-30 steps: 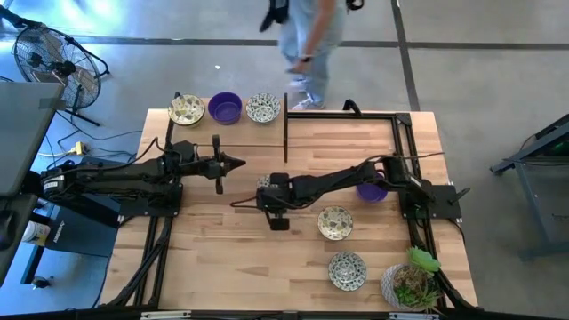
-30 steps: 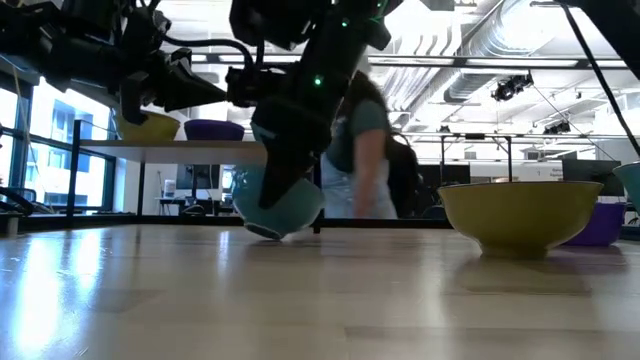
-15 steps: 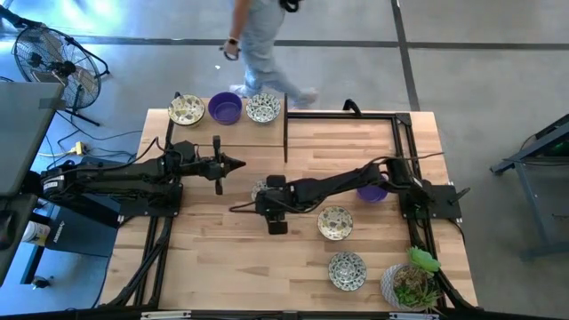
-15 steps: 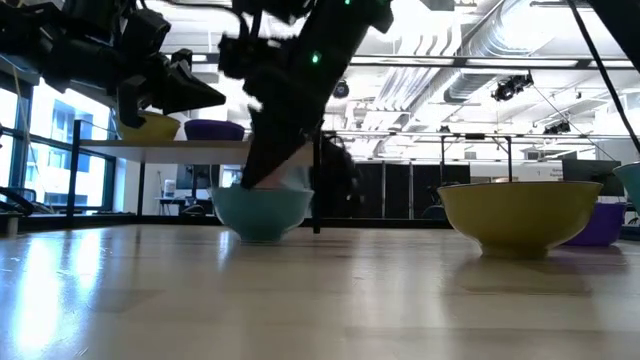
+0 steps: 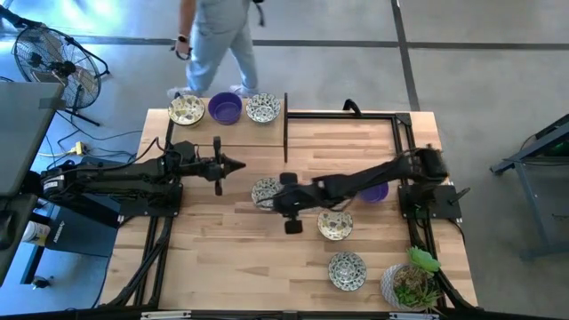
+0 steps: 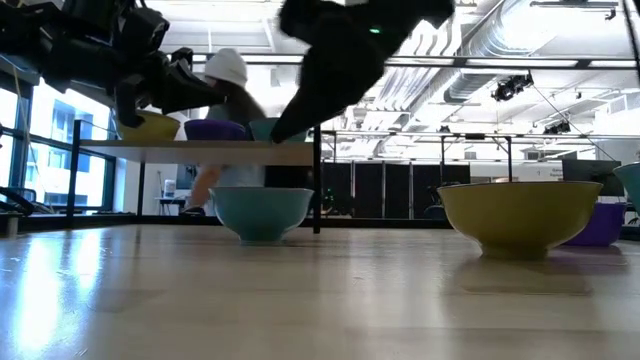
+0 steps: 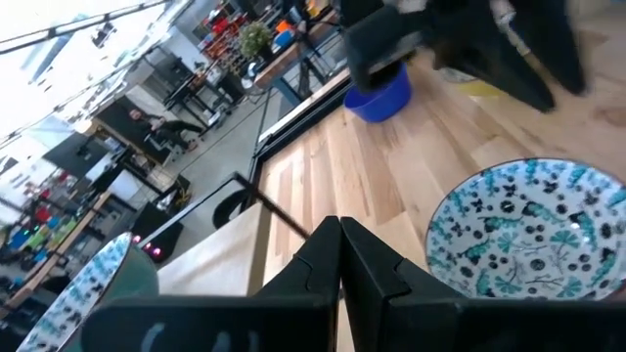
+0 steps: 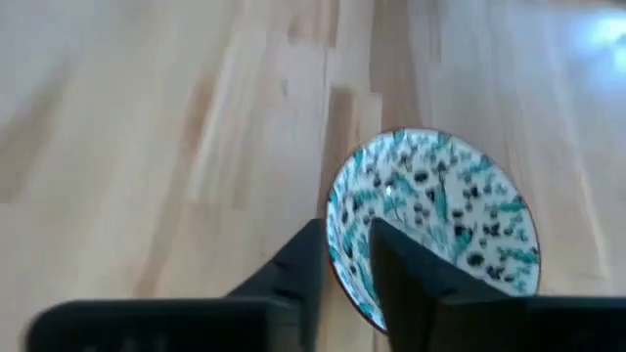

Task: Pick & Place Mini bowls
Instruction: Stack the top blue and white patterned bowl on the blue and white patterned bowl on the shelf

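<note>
Right gripper (image 5: 271, 198) sits mid-surface, just beside a patterned bowl (image 5: 264, 191) that stands flat on the wood (image 5: 222, 258); the low view shows that bowl (image 6: 262, 212) upright with the arm lifted clear above it. In the right wrist view the jaws stand slightly parted with a narrow gap, nothing gripped — the bowl (image 8: 435, 220) lies just beyond the fingertips (image 8: 298, 259). Reads as a place step just finished: bowl set down, gripper free. Left gripper (image 5: 233, 164) waits well apart on the left side, jaws fully closed and empty, as its wrist view shows (image 7: 339, 256). Other bowls: three on the raised shelf (image 5: 222, 130) at the far edge — yellowish (image 5: 187, 109), purple (image 5: 225, 108), patterned (image 5: 263, 108); two more patterned ones (image 5: 335, 224) (image 5: 347, 269) toward the near right, a purple one (image 5: 374, 190) under the right arm. Plant pot (image 5: 411, 283) at near right corner. A person (image 5: 213, 44) walks past beyond the surface. Next move likely calls for opening the left gripper and drawing the right arm back to the right, jaws shut — without clipping the bowl just placed.
</note>
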